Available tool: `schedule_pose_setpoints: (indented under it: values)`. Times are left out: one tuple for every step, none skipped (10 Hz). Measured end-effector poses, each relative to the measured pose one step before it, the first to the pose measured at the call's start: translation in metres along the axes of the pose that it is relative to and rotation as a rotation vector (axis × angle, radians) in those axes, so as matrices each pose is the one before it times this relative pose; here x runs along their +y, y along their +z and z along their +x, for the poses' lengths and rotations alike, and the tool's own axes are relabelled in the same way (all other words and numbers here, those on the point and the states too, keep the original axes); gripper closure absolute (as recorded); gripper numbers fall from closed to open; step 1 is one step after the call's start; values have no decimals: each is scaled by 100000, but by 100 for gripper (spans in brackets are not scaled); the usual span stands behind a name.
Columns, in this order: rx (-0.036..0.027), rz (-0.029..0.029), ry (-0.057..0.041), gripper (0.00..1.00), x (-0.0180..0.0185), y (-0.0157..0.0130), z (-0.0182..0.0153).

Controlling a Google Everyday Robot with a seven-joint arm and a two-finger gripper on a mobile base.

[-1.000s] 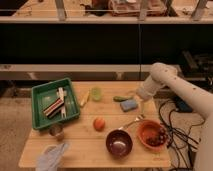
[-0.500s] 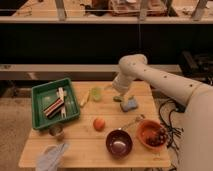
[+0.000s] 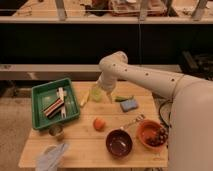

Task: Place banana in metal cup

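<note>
Pale gripper (image 3: 104, 95) beside light green cup (image 3: 95, 94); yellow banana (image 3: 84, 99), silvery metal cup (image 3: 56, 131)

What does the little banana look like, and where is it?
The banana is small, slim, pale yellow and slightly curved, like smooth plastic. It lies slanted on the wooden table, close by the green tray's right edge, with the light green cup on its other side. The open gripper hangs by that cup, not holding the banana.

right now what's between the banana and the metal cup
In the camera view, the green tray's near corner lies between the banana and the metal cup. The gripper hangs open at the light green cup, beside the banana.
</note>
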Motion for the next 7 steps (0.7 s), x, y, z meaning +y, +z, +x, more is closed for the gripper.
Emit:
schedule_pose_setpoints:
  values:
    - [-209,37,-311,20,-194,66,-176]
    - [-54,116,70,20,-23,-52,-10]
    - [-35,-39,341,20,151,14,111]
    - [-341,-136,-219,20,-155,129,-63]
    - [-790,-627,-958,20,-429,422,-31]
    - [-995,-1294,-901,20,-1207,935,-123]
    - [-663,-1263,-387,20,-1592,596,-188]
